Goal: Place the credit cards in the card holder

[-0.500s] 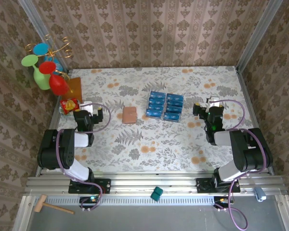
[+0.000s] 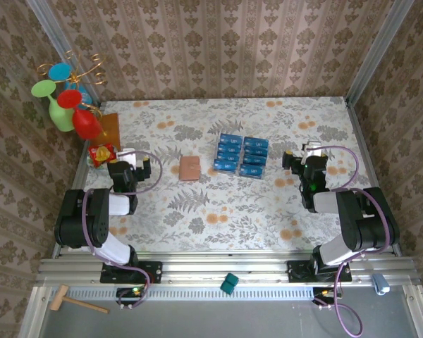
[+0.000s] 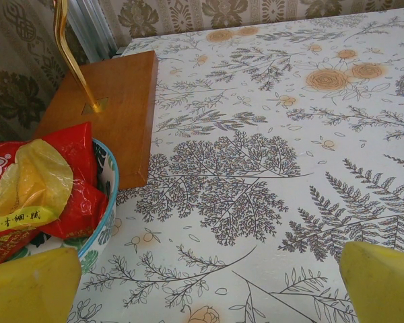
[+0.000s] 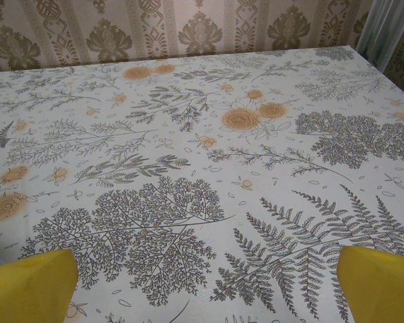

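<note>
Top external view is showing the cards (image 2: 241, 155) lying in two neat columns at mid-table, toward the far side. The holder (image 2: 190, 168) is lying flat just left of them, apart from the cards. Both are sitting between the two arms, well apart from either gripper.

The left gripper (image 2: 130, 160) is hanging near the table's (image 2: 268, 204) left edge, beside a bowl (image 3: 108, 195) that is holding a red and yellow snack packet (image 3: 34, 188). Its wrist view is showing yellow fingertips (image 3: 34, 286) standing wide apart with nothing between them, and a wooden base (image 3: 114, 101) carrying a gold rod (image 3: 71, 54) beyond the bowl.

The right gripper (image 2: 311, 153) is hovering near the right edge, its jaws also spread wide and holding nothing; its yellow fingertips (image 4: 380, 282) are framing bare floral tablecloth.
</note>
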You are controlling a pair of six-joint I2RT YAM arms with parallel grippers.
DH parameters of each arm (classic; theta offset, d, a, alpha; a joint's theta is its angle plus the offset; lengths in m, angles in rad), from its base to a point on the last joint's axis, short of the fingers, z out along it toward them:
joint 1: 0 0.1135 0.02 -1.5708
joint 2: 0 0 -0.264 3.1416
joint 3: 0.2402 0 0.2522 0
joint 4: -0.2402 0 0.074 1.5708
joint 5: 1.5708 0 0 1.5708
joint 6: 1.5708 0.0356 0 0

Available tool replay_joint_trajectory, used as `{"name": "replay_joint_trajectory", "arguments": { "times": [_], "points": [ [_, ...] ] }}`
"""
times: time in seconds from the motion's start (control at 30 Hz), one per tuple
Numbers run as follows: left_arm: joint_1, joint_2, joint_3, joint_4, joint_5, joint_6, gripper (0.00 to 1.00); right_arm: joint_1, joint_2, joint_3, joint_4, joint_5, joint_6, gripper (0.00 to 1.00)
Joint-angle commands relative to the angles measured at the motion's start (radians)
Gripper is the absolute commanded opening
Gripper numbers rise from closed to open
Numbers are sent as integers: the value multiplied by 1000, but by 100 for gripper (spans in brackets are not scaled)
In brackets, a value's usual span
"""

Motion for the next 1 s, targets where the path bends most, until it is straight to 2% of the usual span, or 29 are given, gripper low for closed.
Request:
{"name": "replay_joint_trajectory", "arguments": {
  "times": [0.0, 0.43, 0.5, 0.63, 0.7, 0.77, 0.83, 0.97],
  "points": [
    [-1, 5, 5, 19, -9, -11, 100, 2, 9, -11, 4, 20, -17, 100],
    [-1, 2, 0, 28, -6, -10, 100, -12, 5, -10, 1, -5, -11, 100],
    [-14, -14, -4, 27, 10, 14, 100, -12, -28, -1, -41, 20, 0, 100],
    [-68, -91, 4, -45, -74, 57, 100, -11, -138, 44, -218, 50, 12, 100],
    [-87, -142, 26, -126, -113, 64, 100, -12, -209, 97, -376, 83, 40, 100],
    [-104, -201, 76, -279, -153, 45, 100, -13, -261, 172, -570, 128, 106, 100],
    [-109, -253, 147, -477, -156, -15, 100, -20, -299, 236, -740, 135, 189, 100],
    [-128, -308, 291, -781, -151, -168, 100, -28, -369, 306, -940, 124, 356, 100]
  ]
}}
